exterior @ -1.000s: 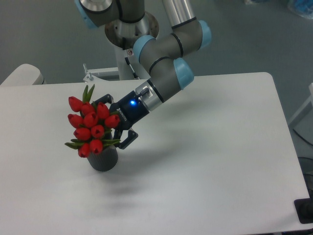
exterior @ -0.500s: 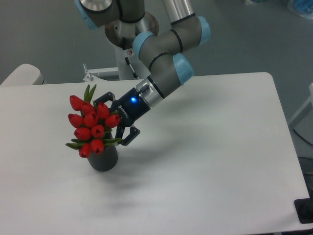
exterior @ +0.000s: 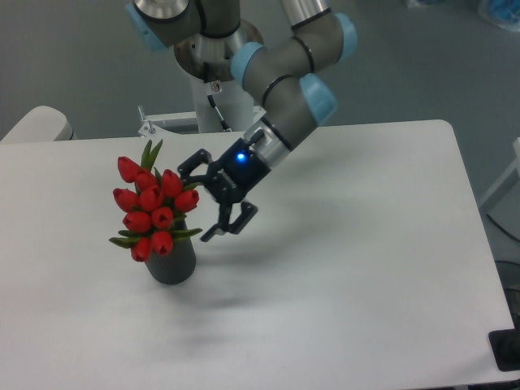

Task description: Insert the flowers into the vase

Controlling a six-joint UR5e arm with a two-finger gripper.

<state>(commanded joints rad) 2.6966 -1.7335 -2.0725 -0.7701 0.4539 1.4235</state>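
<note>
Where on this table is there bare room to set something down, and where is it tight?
Bare: the table's whole right half and the front strip below the vase. Tight: the left-centre, where the flowers stand in the vase with the open gripper close beside them.

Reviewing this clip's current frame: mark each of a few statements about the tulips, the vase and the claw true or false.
1. The bunch of red tulip buds with green leaves stands in the small dark grey cylindrical vase. True.
2. The black two-finger claw grips the tulips. False: it is open, beside the bunch, holding nothing.
3. The vase lies tipped over. False: it stands upright on the white table.
4. The bunch spreads wider than the vase. True.
5. A blue light glows on the claw's body. True.
</note>
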